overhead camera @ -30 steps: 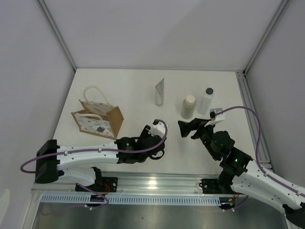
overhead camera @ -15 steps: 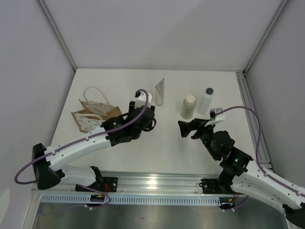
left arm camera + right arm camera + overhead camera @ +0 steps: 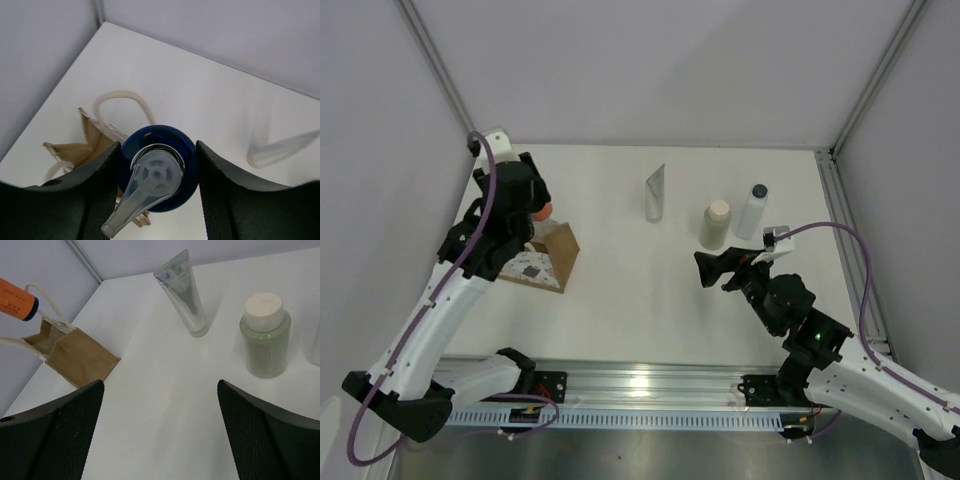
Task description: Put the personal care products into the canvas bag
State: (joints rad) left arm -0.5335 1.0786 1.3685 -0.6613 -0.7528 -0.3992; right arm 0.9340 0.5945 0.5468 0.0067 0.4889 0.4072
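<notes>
My left gripper [image 3: 159,172] is shut on the short orange bottle with its blue cap [image 3: 159,165] and holds it in the air above the canvas bag [image 3: 89,146]. In the top view the orange bottle [image 3: 545,210] shows beside the left gripper [image 3: 532,205], over the bag [image 3: 542,258]. The grey-white tube [image 3: 655,192], the cream bottle [image 3: 716,224] and the translucent bottle with a dark cap [image 3: 752,211] stand at the back right. My right gripper [image 3: 706,270] is open and empty, just in front of the cream bottle [image 3: 264,335].
The bag's rope handles [image 3: 125,97] lie spread toward the back left corner. Grey walls close in the table on the left, back and right. A metal rail [image 3: 640,385] runs along the near edge.
The left arm has swung from the table's middle up and to the left, carrying the orange bottle to above the bag. The right arm has not moved.
</notes>
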